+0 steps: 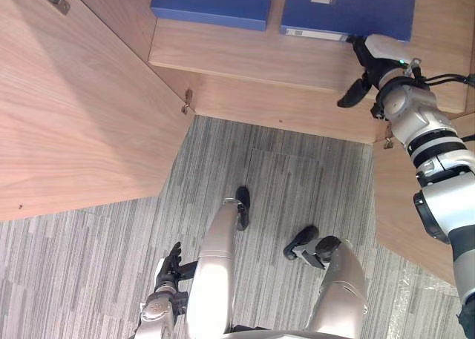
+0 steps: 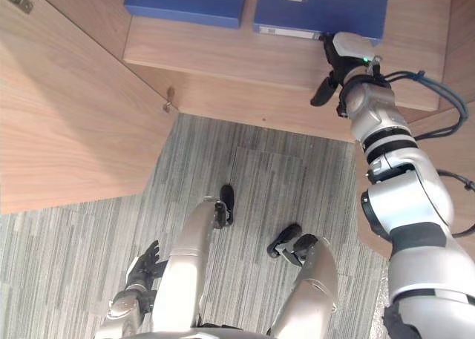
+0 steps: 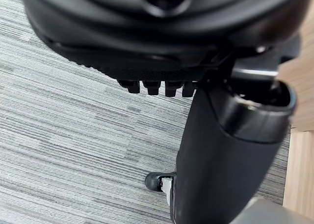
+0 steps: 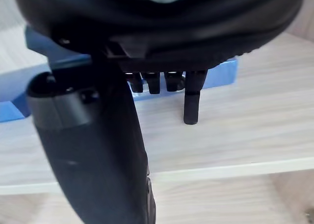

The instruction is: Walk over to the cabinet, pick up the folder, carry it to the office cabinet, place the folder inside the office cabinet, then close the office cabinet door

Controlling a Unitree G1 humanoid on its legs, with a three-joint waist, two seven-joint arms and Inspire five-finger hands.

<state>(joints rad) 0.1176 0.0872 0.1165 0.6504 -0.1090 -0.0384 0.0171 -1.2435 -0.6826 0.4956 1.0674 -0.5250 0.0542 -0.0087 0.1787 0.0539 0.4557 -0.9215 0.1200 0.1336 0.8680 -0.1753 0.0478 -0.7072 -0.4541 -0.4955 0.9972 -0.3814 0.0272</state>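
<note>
Grey striped carpet lies under you, and a wooden cabinet stands open in front.

In the left eye view, you see its door wide open on your left. Two blue folders lie flat on the shelf. The folder on the right is the one next to your right hand. The other folder lies well off to the left. Your left hand hangs low by your side, fingers loose, holding nothing.

The right eye view shows the same scene. Your right hand is at the front edge of the folder, close to its right corner. The folder lies just ahead of the hand, deeper on the shelf, and its front edge runs side to side.

In the left wrist view, the left hand's fingers hang straight over the carpet.

In the right wrist view, the right hand's fingers point at the blue edge. They are loose and hold nothing. One fingertip reaches down to the shelf, just in front of the folder. You cannot tell if any finger touches the folder.

Your right hand looks like the one to use, since it is much nearer. If the folder is already in its place, the door comes next.
</note>
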